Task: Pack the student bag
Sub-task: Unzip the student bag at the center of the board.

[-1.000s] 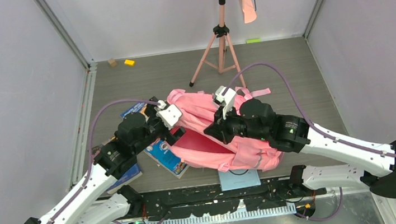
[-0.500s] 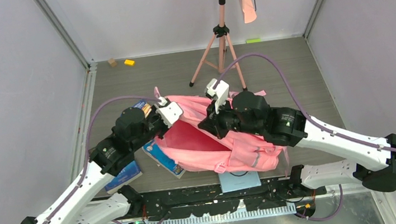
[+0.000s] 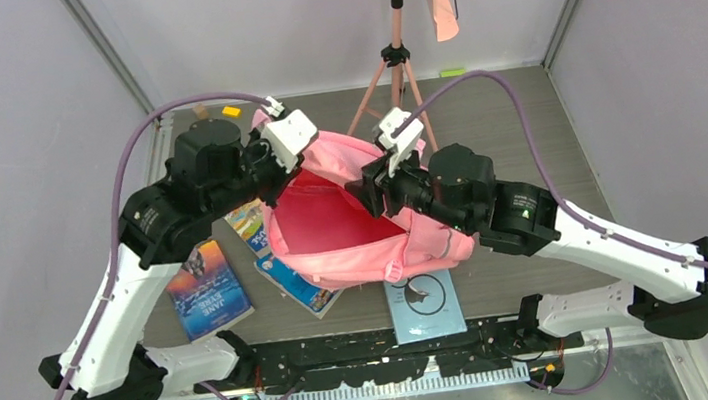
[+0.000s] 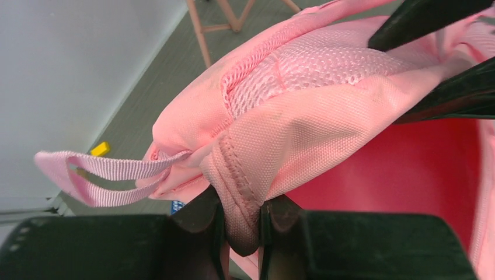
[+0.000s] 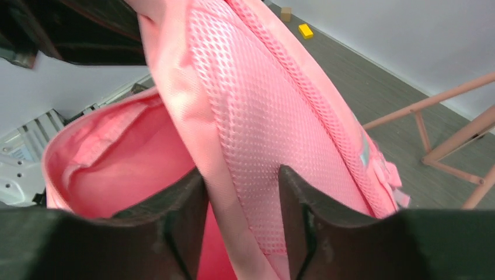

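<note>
White link shells join bulky black joint housings on both arms, with purple cables looping to white wrist cameras.

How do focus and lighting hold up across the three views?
Top external: even, diffuse light, soft shadows, everything sharp. Left wrist: the student bag is crisp and its weave readable, while the end effector fingers at the bottom edge are dark. Right wrist: mesh sharp mid-frame, the near dark fingers soft and shadowed.
</note>
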Available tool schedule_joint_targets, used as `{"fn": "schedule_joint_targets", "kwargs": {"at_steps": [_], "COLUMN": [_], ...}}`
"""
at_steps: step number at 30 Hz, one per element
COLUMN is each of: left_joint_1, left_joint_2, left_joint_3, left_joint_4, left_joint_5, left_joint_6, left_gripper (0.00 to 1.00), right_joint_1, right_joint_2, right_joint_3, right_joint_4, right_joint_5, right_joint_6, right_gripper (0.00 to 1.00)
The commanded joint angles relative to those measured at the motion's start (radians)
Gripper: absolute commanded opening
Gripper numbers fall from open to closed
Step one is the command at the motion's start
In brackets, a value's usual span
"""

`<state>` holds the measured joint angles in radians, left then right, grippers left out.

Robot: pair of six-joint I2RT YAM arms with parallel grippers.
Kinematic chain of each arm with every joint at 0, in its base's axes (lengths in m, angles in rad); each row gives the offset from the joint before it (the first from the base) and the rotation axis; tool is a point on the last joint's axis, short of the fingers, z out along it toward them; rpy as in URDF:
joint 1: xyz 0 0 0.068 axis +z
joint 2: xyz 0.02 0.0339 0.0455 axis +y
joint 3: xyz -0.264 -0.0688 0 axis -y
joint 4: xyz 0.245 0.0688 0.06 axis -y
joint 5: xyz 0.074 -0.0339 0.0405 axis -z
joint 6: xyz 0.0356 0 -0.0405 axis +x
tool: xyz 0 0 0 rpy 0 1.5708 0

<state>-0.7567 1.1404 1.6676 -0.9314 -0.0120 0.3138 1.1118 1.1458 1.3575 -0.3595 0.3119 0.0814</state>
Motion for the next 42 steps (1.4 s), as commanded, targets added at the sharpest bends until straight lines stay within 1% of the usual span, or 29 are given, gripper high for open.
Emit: {"fn": "schedule_joint_targets", "kwargs": {"at_steps": [1, 2, 5, 7, 12, 15, 17, 20, 23, 27, 32, 35, 39, 40, 42], "left_joint_1": [-0.018, -0.018, -0.018, -0.018, -0.018, -0.018, -0.018, -0.018, -0.018, -0.018, -0.018, -0.018, -0.018, -0.018, -0.018], "left_joint_2": [0.018, 0.033, 0.063, 0.063, 0.067, 0.087, 0.102, 0.109, 0.104, 0.090, 0.120, 0.135, 0.102, 0.089, 0.072], "left_joint_3": [0.233, 0.254, 0.281, 0.264, 0.205, 0.173, 0.154, 0.113, 0.077, 0.045, 0.039, 0.029, -0.021, -0.039, -0.065], "left_joint_4": [-0.128, -0.158, -0.242, -0.262, -0.265, -0.261, -0.263, -0.237, -0.185, -0.128, -0.131, -0.135, -0.084, -0.067, -0.049], "left_joint_5": [0.172, 0.162, 0.097, 0.083, 0.080, 0.056, 0.005, -0.079, -0.078, -0.037, -0.031, -0.035, 0.051, 0.066, 0.099], "left_joint_6": [-0.086, -0.099, -0.141, -0.161, -0.224, -0.256, -0.268, -0.287, -0.304, -0.308, -0.307, -0.303, -0.289, -0.283, -0.273], "left_gripper": [0.00, 0.00, 0.00, 0.00, 0.00, 0.00, 0.00, 0.00, 0.00, 0.00, 0.00, 0.00, 0.00, 0.00, 0.00], "right_joint_1": [-0.024, -0.025, -0.025, -0.025, -0.005, 0.067, 0.102, 0.129, 0.166, 0.208, 0.281, 0.306, 0.310, 0.310, 0.310], "right_joint_2": [-0.072, -0.084, -0.136, -0.151, -0.144, -0.118, -0.110, -0.089, -0.063, -0.023, 0.001, 0.005, -0.004, -0.004, 0.008], "right_joint_3": [-0.053, -0.077, -0.120, -0.131, -0.127, -0.106, -0.098, -0.085, -0.087, -0.106, -0.115, -0.111, -0.143, -0.164, -0.187], "right_joint_4": [0.055, 0.056, 0.061, 0.047, 0.013, -0.005, -0.001, 0.006, 0.030, 0.063, 0.098, 0.118, 0.185, 0.219, 0.253], "right_joint_5": [-0.036, -0.053, -0.129, -0.181, -0.337, -0.299, -0.242, -0.242, -0.264, -0.252, -0.204, -0.142, 0.089, 0.175, 0.271], "right_joint_6": [-0.015, -0.006, 0.009, 0.014, 0.041, 0.024, 0.003, -0.011, -0.012, -0.004, -0.012, -0.014, -0.021, -0.024, -0.049], "right_gripper": [0.63, 0.73, 0.89, 0.92, 0.92, 0.92, 0.92, 0.92, 0.92, 0.91, 0.90, 0.90, 0.89, 0.89, 0.89]}}
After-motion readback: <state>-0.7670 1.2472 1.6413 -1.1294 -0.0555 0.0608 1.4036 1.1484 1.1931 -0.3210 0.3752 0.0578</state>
